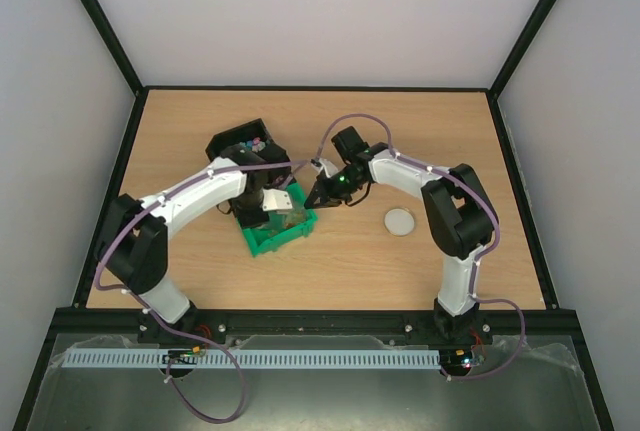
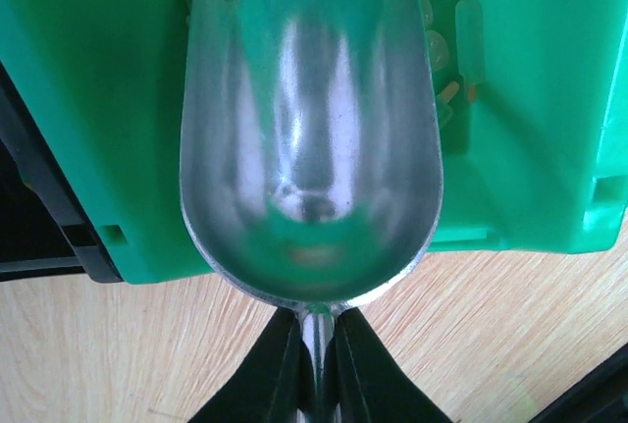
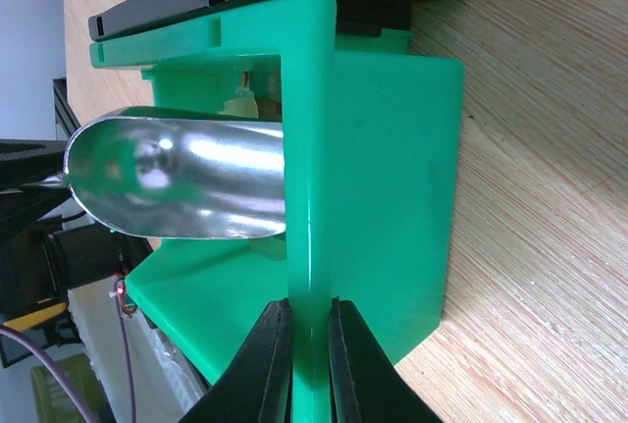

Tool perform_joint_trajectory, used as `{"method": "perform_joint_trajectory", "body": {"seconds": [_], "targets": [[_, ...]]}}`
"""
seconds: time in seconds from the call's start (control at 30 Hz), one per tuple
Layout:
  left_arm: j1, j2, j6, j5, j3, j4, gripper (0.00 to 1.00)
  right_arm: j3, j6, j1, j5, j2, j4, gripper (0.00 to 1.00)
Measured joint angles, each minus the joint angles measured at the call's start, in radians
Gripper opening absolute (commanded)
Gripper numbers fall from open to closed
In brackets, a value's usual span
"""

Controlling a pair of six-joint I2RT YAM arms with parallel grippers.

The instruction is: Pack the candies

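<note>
My left gripper [image 2: 316, 344] is shut on the handle of a metal scoop [image 2: 309, 129], whose bowl is tipped over the green bin [image 1: 278, 231]. The bowl looks empty. A few pale wrapped candies [image 2: 444, 50] lie in the green bin beside the scoop's tip. My right gripper [image 3: 309, 344] is shut on the green bin's wall [image 3: 309, 148], with one finger inside and one outside. The scoop [image 3: 177, 178] shows inside the bin in the right wrist view. A black bin [image 1: 245, 144] behind it holds coloured candies [image 1: 256, 141].
A round white lid [image 1: 400, 221] lies on the wooden table to the right of the green bin. The black bin touches the green bin's far side. The table has black rails along its edges.
</note>
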Motion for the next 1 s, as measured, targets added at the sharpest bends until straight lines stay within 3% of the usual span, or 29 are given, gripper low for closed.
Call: {"method": "perform_joint_trajectory", "body": {"seconds": [0.57, 0.7, 0.8, 1.0], "targets": [[0.056, -0.145, -0.108, 0.184, -0.26, 0.304, 0.02, -0.018, 0.002, -0.029, -0.011, -0.008, 0.01, 0.01], [0.097, -0.171, -0.127, 0.248, -0.313, 0.371, 0.02, -0.023, 0.002, -0.032, -0.008, -0.011, 0.014, 0.01], [0.111, -0.146, -0.122, 0.373, -0.329, 0.457, 0.02, -0.028, 0.006, -0.019, -0.015, -0.012, 0.03, 0.01], [0.142, -0.142, -0.119, 0.45, -0.346, 0.466, 0.02, -0.032, 0.018, -0.017, -0.011, -0.014, 0.039, 0.01]]}}
